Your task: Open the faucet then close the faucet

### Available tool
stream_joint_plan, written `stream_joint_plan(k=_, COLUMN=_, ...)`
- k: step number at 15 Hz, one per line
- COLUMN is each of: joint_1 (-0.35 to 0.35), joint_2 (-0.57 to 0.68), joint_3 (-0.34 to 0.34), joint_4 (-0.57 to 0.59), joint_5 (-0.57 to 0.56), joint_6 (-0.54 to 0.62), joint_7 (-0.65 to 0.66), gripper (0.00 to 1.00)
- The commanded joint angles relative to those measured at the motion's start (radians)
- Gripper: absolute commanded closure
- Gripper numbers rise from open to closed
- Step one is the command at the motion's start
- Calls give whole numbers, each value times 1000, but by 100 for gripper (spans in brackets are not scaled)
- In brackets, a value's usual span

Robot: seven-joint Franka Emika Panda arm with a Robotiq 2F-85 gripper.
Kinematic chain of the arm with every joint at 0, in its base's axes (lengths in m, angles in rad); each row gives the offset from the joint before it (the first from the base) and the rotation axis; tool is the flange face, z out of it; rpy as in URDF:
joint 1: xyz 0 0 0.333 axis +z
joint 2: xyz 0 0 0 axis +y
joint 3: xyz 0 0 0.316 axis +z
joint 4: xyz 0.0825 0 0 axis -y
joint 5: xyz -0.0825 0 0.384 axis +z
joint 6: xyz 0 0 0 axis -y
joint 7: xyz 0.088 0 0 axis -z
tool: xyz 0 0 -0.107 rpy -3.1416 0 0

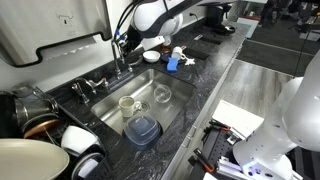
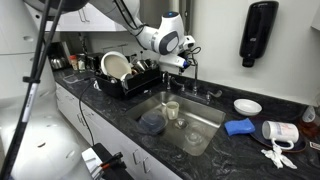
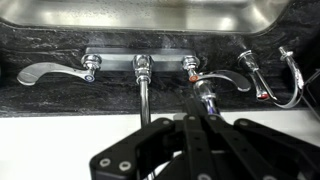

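One relation matters: the gripper (image 3: 205,118), fingers closed together, has its tips over the red-marked lever handle (image 3: 228,80), just beside the faucet (image 3: 144,88) spout. The lever isn't pinched; can't tell whether it is touched. The lever's long axis runs sideways along the counter, away from the spout, so I'd expect a sweeping turn about its post. The other lever (image 3: 45,72) is well apart, across the spout. The sink (image 3: 150,12) lies beyond. The arm (image 2: 160,38) reaches in from above, wrist pointing down.
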Motion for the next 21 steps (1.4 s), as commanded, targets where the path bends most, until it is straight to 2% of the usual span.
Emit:
stream_joint_plan(k=1, joint_1=-10, joint_2=54, joint_3=35, joint_4=48, joint_5=108, joint_6=29, joint_7=-130, gripper=100)
stream_joint_plan(k=6, joint_1=-10, joint_2=73, joint_3=40, joint_4=71, joint_5=187, joint_6=16, joint_7=-240, gripper=100)
stream_joint_plan(k=9, joint_1=-5, joint_2=79, joint_3=35, joint_4=76, joint_5=193, joint_6=15, joint_7=-255, gripper=100)
stream_joint_plan(k=11, joint_1=4, joint_2=72, joint_3=18, joint_4=67, joint_5=143, joint_6=7, joint_7=-211, gripper=100)
stream_joint_plan(k=12, joint_1=-8, joint_2=61, joint_3=24, joint_4=56, joint_5=85, joint_6=2, joint_7=-158, gripper=100)
stream_joint_plan(k=16, joint_1=-3, joint_2=19, joint_3=-21, joint_4=28, joint_5=-110, joint_6=-55, joint_7=24, gripper=100)
stream_joint_plan(k=19, joint_1=-14, joint_2=-9, joint_3=-50, joint_4=16, joint_5=-191, joint_6=-109, joint_7=107, gripper=100)
stream_joint_plan(k=21, joint_1=-23, joint_2=-16, joint_3=-61, joint_4=17, joint_5=-206, joint_6=-148, joint_7=110, gripper=100)
